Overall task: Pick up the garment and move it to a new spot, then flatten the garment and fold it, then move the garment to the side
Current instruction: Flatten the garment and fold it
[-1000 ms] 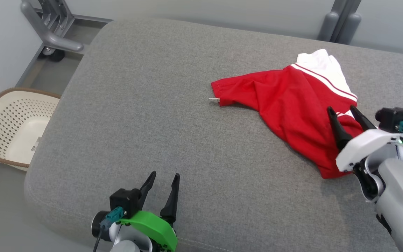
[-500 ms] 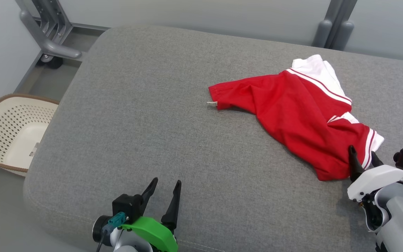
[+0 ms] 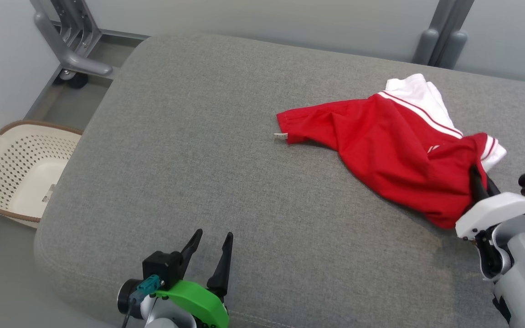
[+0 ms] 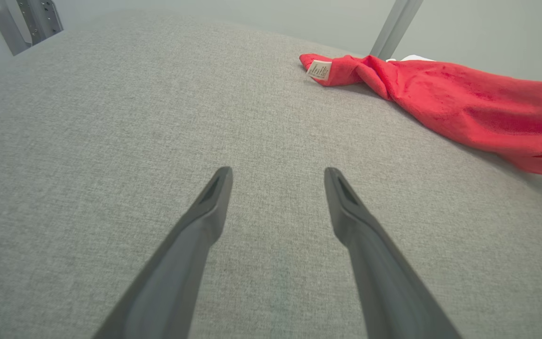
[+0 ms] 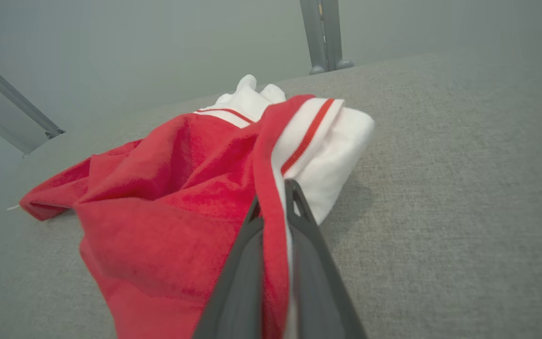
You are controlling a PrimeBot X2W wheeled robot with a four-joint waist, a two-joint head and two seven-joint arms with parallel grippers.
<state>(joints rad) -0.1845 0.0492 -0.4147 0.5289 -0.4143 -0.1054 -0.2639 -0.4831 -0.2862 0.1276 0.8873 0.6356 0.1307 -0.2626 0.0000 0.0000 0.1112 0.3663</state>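
While we looked across the scene from the head camera, a cream perforated basket (image 3: 12, 164) with a brown rim sat on the floor at the far left, beside the grey fabric-covered tabletop (image 3: 189, 150), and a grey metal frame leg (image 3: 71, 57) stood behind that corner. Our left tool (image 3: 213, 233) hovered low over the near edge of the tabletop, its two dark fingers spread wide with nothing between them; its own wrist camera showed the same spread pair (image 4: 278, 172) above bare grey cloth. Further right we saw the garment (image 3: 381, 150), a bright red shirt, lying crumpled on the right half of the tabletop, well apart from the left tool, with its small white label (image 3: 280, 135) at the hem corner pointing left. One white sleeve (image 3: 415, 91) lay at the far side. At the near right end our right tool (image 3: 479, 182) had its fingers pressed together, pinching a fold of red cloth just beside the white, red-striped cuff (image 3: 495, 150). From the right wrist we saw that fold clamped between the fingers (image 5: 274, 197) and raised a little above the surface.
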